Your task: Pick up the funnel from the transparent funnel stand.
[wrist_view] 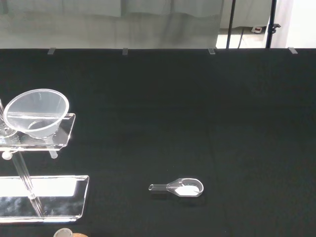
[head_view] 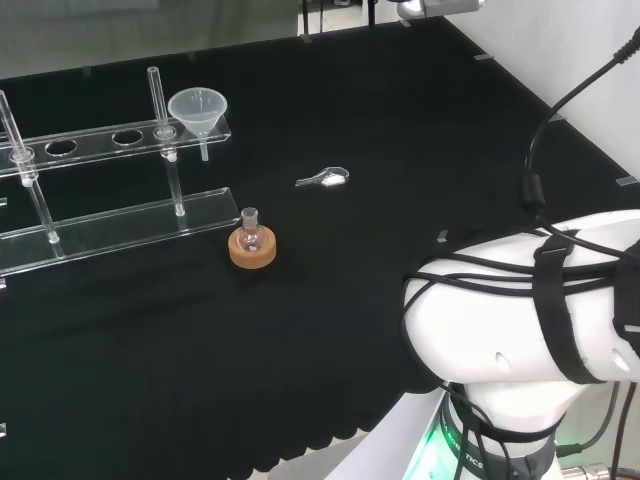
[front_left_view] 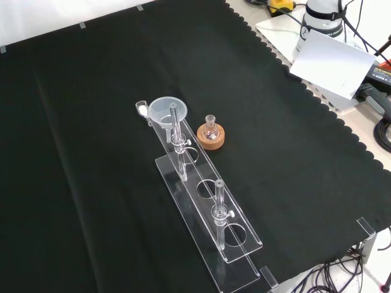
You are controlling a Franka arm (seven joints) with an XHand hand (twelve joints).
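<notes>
A clear funnel (head_view: 199, 108) sits upright in the end hole of the transparent funnel stand (head_view: 110, 140), its stem hanging below the upper shelf. The front view has the funnel (front_left_view: 166, 112) at the far end of the stand (front_left_view: 208, 195). In the wrist view the funnel (wrist_view: 36, 111) rests in the shelf end of the stand (wrist_view: 64, 136), at some distance from the camera. The arm's white links (head_view: 530, 320) fill the lower right of the head view, well away from the stand.
A small round flask on a cork ring (head_view: 252, 243) stands just in front of the stand's base in the head view. A clear glass scoop with white powder (head_view: 324, 179) lies on the cloth right of the funnel, also (wrist_view: 180, 187). Equipment and cables (front_left_view: 330, 49) sit past the cloth's edge.
</notes>
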